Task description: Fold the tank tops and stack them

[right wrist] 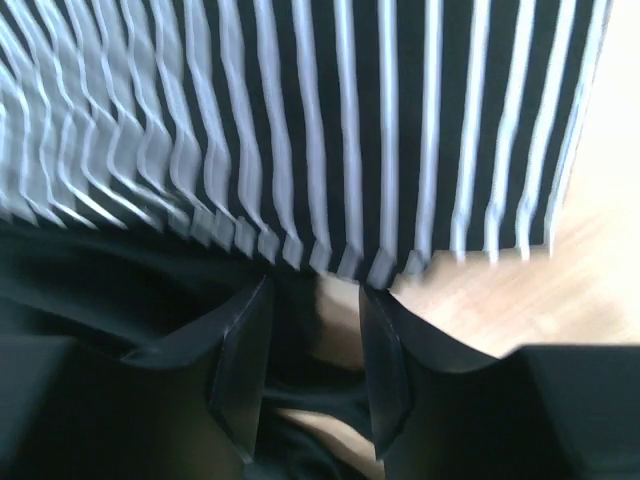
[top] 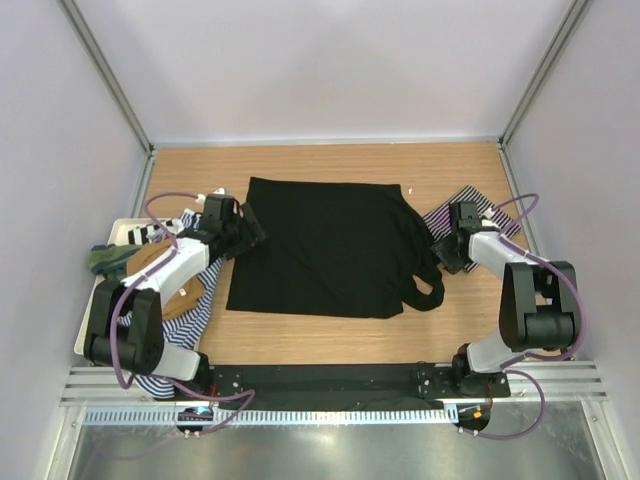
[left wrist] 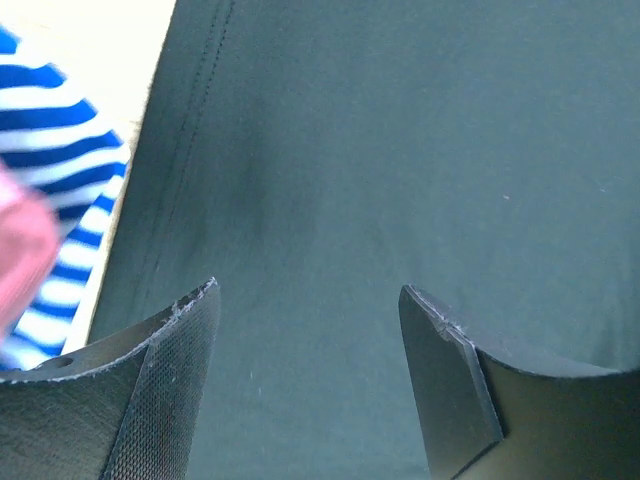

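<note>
The plain black tank top (top: pixel 325 250) lies spread flat mid-table, its straps (top: pixel 425 285) toward the right. My left gripper (top: pixel 247 232) is open at its left edge; the left wrist view shows both fingers (left wrist: pixel 180 350) wide apart just above the black cloth (left wrist: pixel 400 150), with nothing between them. My right gripper (top: pixel 444 252) is at the strap side. Its jaws (right wrist: pixel 315 287) stand partly apart with a black strap (right wrist: pixel 320 385) crossing between them over bare wood. The black-and-white striped tank top (top: pixel 470 207) (right wrist: pixel 330 120) lies just beyond it.
A white tray (top: pixel 122 232) sits at the left edge. On and beside it are piled a green top (top: pixel 105 260), a tan top (top: pixel 150 262) and a blue-and-white striped top (top: pixel 185 335) (left wrist: pixel 60 170). Walls enclose the table on three sides.
</note>
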Motion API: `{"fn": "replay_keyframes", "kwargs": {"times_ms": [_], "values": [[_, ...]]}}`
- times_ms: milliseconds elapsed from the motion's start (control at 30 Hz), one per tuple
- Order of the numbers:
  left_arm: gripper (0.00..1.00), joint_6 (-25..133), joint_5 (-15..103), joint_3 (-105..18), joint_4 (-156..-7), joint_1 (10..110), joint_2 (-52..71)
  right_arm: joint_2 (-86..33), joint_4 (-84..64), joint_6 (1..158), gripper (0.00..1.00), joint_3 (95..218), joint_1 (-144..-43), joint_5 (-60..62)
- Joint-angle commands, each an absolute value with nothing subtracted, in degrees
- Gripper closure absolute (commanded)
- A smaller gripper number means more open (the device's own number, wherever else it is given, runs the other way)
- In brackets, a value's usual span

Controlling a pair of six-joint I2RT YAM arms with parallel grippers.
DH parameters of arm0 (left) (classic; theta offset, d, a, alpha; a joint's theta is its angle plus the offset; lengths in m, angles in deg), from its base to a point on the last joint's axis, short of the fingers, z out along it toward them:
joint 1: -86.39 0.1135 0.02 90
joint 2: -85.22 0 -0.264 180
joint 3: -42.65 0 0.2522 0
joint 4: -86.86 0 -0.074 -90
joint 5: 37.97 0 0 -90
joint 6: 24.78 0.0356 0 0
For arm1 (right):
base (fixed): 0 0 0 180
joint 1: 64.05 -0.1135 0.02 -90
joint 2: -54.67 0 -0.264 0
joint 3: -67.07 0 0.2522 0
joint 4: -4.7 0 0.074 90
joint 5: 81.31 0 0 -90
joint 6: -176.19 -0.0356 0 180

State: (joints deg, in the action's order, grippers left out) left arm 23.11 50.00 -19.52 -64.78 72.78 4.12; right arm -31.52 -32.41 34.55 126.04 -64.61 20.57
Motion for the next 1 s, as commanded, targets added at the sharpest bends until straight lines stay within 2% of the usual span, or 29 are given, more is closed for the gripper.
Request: {"fn": "replay_keyframes", "kwargs": {"times_ms": [0, 233, 433, 633, 967], "values": [[0.27, 22.6, 48.7, -19.4, -70.8, 72.6, 1.1, -34.4, -27.8, 32.7, 0.55, 127.1, -60.5, 19.6], [0.27, 23.6, 42.0, -23.0, -70.8, 74.3, -10.0, -39.9, -25.9, 33.4, 0.54, 129.6, -52.3, 20.3], [0.28, 24.7, 41.7, -25.4, -69.0, 74.5, -15.8, -43.1, -23.7, 34.3, 0.52, 133.2, -52.1, 21.1], [0.27, 25.3, 44.4, -25.3, -67.9, 76.4, -17.3, -47.1, -27.5, 34.8, 0.59, 142.0, -52.1, 20.7], [0.24, 22.0, 49.6, -21.1, -68.1, 81.7, -13.0, -41.9, -27.8, 34.3, 0.47, 141.0, -57.0, 21.7]]}}
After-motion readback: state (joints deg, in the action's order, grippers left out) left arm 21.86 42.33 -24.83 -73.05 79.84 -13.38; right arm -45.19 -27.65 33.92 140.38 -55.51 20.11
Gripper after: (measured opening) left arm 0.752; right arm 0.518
